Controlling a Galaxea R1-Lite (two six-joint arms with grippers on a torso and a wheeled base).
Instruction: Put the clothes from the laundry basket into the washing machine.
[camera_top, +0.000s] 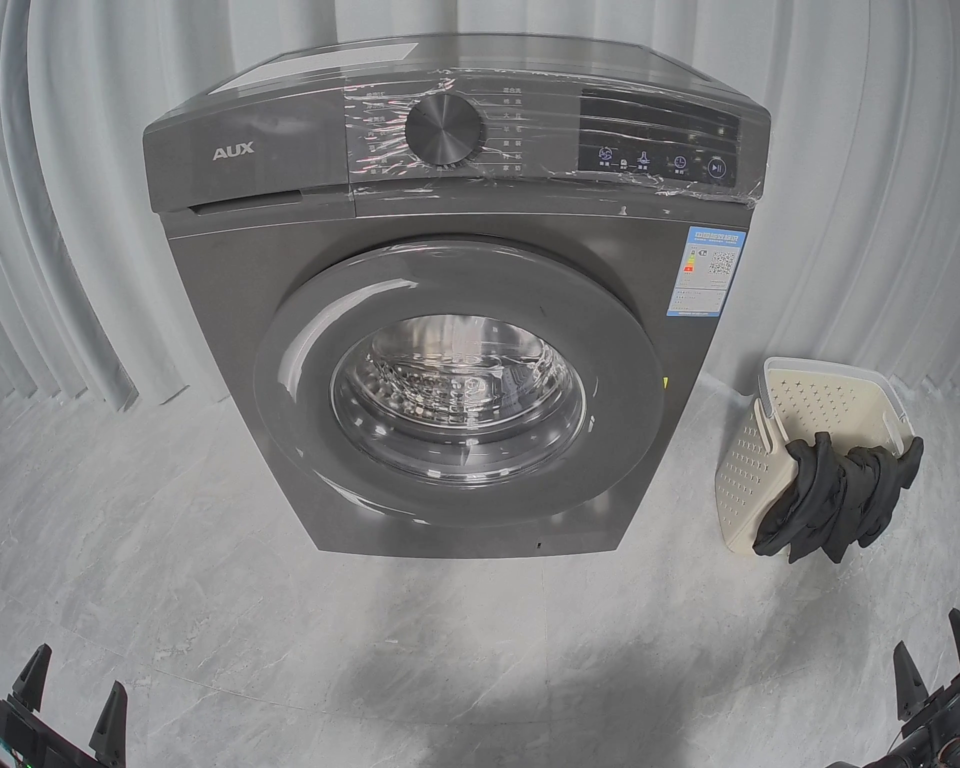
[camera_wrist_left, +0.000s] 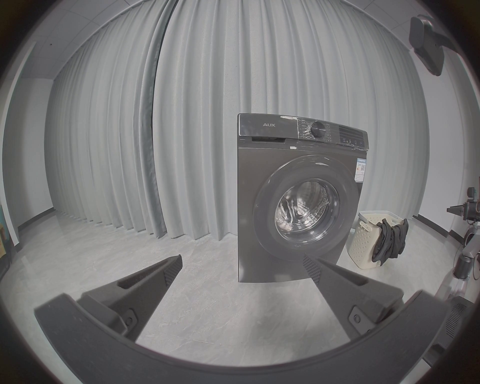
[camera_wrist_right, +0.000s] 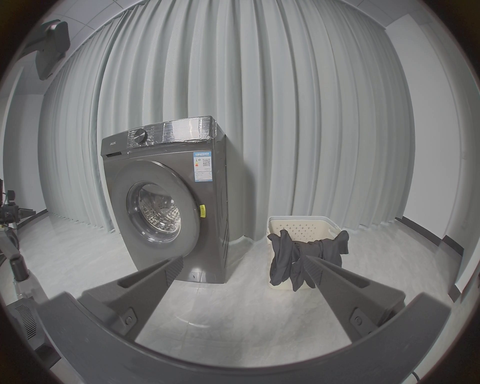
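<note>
A grey front-loading washing machine (camera_top: 455, 300) stands on the floor ahead, its round door (camera_top: 458, 385) shut over the steel drum. To its right sits a cream laundry basket (camera_top: 800, 400) with dark clothes (camera_top: 835, 495) draped over its front rim. The same machine (camera_wrist_left: 300, 195), basket (camera_wrist_left: 365, 240) and clothes (camera_wrist_left: 390, 240) appear in the left wrist view, and the machine (camera_wrist_right: 165, 200), basket (camera_wrist_right: 302, 227) and clothes (camera_wrist_right: 300, 257) in the right wrist view. My left gripper (camera_wrist_left: 242, 265) is open and empty, low at the near left (camera_top: 70, 695). My right gripper (camera_wrist_right: 242, 265) is open and empty, low at the near right (camera_top: 930, 660).
Pale marble-look floor (camera_top: 300, 620) lies open between me and the machine. Grey curtains (camera_top: 100, 200) hang behind and to both sides. A wall with a dark skirting (camera_wrist_right: 425, 232) runs on the far right.
</note>
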